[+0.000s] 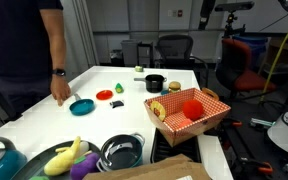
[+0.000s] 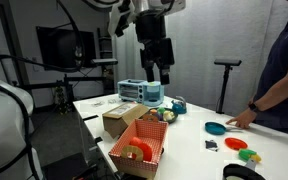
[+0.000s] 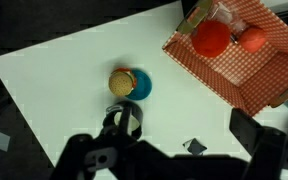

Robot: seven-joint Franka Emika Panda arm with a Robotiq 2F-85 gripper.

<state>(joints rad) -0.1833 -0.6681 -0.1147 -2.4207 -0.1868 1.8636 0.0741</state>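
One checkered basket (image 3: 239,78) holds two round items (image 3: 211,38).

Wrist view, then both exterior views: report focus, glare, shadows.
Wrist view: gripper a dark soft blur along the bottom; white table evenly lit; checkered basket fairly sharp. In an exterior view the table is bright, nearly washed out, the room behind dim. In an exterior view the gripper reads dark, little detail.
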